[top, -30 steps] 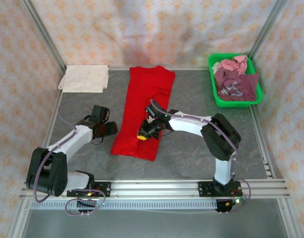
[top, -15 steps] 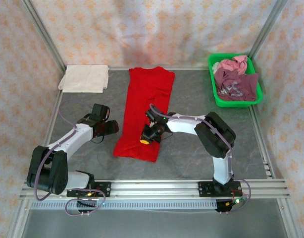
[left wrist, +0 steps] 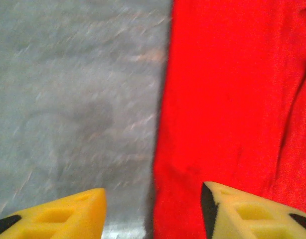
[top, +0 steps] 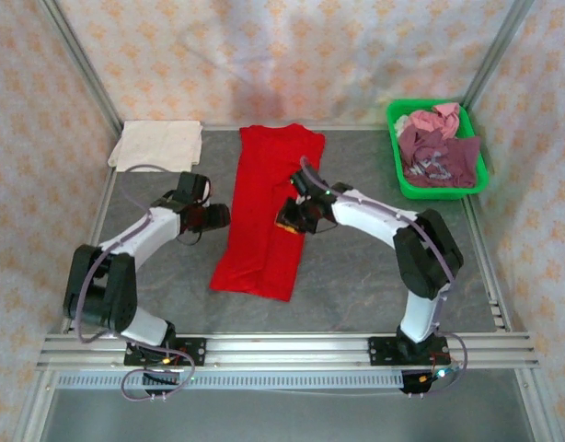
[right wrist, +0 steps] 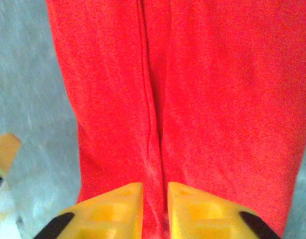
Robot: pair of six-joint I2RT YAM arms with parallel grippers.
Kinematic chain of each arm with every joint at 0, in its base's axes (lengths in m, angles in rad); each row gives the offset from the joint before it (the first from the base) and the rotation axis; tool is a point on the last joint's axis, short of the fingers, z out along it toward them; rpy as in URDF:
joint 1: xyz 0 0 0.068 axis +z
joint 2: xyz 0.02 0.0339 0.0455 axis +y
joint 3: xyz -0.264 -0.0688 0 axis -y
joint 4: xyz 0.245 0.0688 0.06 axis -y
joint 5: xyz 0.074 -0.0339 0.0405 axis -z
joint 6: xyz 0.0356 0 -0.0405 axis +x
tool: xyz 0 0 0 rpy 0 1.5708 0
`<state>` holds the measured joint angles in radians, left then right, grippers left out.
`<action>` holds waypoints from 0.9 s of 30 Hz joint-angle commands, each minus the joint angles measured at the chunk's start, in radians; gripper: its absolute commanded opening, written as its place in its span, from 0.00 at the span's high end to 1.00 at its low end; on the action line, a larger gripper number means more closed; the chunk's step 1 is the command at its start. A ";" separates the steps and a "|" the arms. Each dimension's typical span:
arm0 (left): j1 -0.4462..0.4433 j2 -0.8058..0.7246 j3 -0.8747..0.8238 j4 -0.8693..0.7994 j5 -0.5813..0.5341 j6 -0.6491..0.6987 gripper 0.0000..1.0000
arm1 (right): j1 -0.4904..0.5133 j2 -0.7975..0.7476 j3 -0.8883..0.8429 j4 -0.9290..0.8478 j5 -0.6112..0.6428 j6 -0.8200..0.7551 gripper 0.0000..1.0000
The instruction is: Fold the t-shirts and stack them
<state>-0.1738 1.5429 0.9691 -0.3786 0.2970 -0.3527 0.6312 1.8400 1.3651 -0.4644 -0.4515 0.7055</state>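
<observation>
A bright red t-shirt [top: 269,184] lies folded into a long strip down the middle of the table. My left gripper [top: 220,217] is at its left edge. In the left wrist view it [left wrist: 153,191] stands open, one finger over the grey table [left wrist: 68,99] and the other over the red t-shirt [left wrist: 232,99], with nothing held. My right gripper [top: 287,221] hovers over the strip's right half. Its jaws [right wrist: 155,186] are parted by a narrow gap above a crease in the red t-shirt [right wrist: 208,89]. A cream-white t-shirt [top: 158,145] lies folded at the back left.
A green basket [top: 404,180] at the back right holds crumpled maroon [top: 439,155] and pink [top: 445,116] t-shirts. Metal frame posts and patterned cloth walls enclose the table. Bare grey table surface lies right of the red shirt [top: 374,276].
My right gripper has moved back and to the right from the shirt's lower middle, and its jaws have parted slightly. My left gripper has moved back and right to the shirt's left edge.
</observation>
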 commanded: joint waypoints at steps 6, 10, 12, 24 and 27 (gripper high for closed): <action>-0.090 0.328 0.313 -0.018 0.049 0.070 0.60 | -0.074 0.280 0.312 -0.210 0.351 -0.152 1.00; -0.126 0.418 0.352 -0.001 0.041 0.038 0.60 | -0.089 0.402 0.443 -0.260 0.369 -0.173 1.00; -0.135 0.420 0.345 0.009 0.039 0.010 0.60 | -0.096 0.440 0.473 -0.262 0.376 -0.171 1.00; -0.136 0.075 0.207 0.027 -0.102 -0.091 0.47 | -0.227 0.614 0.624 -0.229 0.340 -0.171 1.00; -0.136 0.042 0.172 0.018 -0.101 -0.087 0.46 | -0.244 0.656 0.717 -0.240 0.322 -0.197 1.00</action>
<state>-0.3134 1.5921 1.1664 -0.3241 0.2371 -0.4297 0.4042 2.4218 2.0396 -0.6636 -0.1379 0.5430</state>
